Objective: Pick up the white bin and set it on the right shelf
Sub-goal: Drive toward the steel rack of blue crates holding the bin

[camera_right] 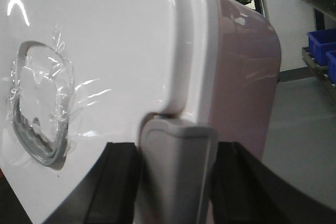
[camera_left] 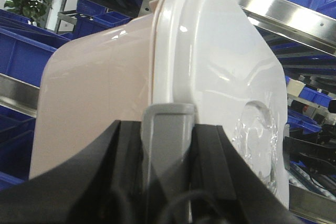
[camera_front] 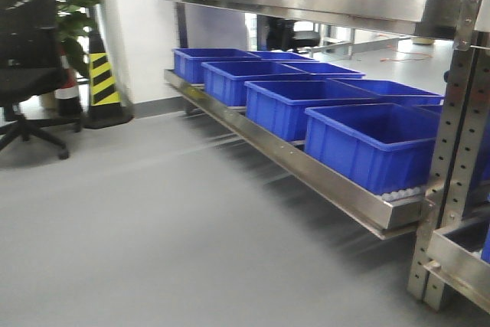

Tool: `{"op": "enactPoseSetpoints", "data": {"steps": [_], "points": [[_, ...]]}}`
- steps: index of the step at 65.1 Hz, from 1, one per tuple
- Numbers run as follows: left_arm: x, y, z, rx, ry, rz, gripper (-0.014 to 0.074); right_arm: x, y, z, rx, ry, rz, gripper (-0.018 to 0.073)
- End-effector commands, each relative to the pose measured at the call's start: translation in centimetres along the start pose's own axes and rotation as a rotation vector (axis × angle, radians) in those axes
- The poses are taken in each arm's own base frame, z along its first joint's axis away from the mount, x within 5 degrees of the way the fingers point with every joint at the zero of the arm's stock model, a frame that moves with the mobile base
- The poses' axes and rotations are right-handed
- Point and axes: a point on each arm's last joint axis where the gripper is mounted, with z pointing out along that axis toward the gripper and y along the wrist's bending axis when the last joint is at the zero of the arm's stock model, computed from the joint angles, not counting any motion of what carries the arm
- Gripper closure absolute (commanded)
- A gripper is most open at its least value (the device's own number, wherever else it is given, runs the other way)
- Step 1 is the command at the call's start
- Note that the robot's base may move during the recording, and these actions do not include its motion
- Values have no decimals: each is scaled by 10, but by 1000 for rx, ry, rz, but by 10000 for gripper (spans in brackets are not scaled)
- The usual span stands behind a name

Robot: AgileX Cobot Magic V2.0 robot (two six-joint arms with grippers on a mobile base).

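Left claw [camera_left: 168, 129] and right claw [camera_right: 176, 148] clamp the bin [camera_left: 100, 93]; keep it level, squeeze evenly approaching the shelf [camera_front: 329, 1].

right shelf [camera_front: 291, 160] | lower tier holds blue crates [camera_front: 375, 143] in rows | grey floor [camera_front: 168, 220]: striped cone [camera_front: 101, 82], office chair [camera_front: 27, 51]

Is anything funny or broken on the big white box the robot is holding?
Just one thing: crinkly clear plastic is stuck over the handle dip in the lid of the white bin, wrinkled and shiny. No cracks or spills show, and the blue crates sit in a tidy row on the shelf.
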Motion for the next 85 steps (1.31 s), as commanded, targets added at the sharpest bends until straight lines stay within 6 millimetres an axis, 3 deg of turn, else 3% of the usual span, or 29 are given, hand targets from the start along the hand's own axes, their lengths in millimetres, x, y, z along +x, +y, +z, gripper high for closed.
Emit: {"op": "enactPoseSetpoints", "data": {"steps": [1, 85], "points": [[4, -48, -3, 317, 112, 78, 722, -12, 57, -13, -393, -37, -16, 440], [4, -48, -3, 317, 112, 78, 722, -12, 57, -13, -392, -36, -16, 440]]}}
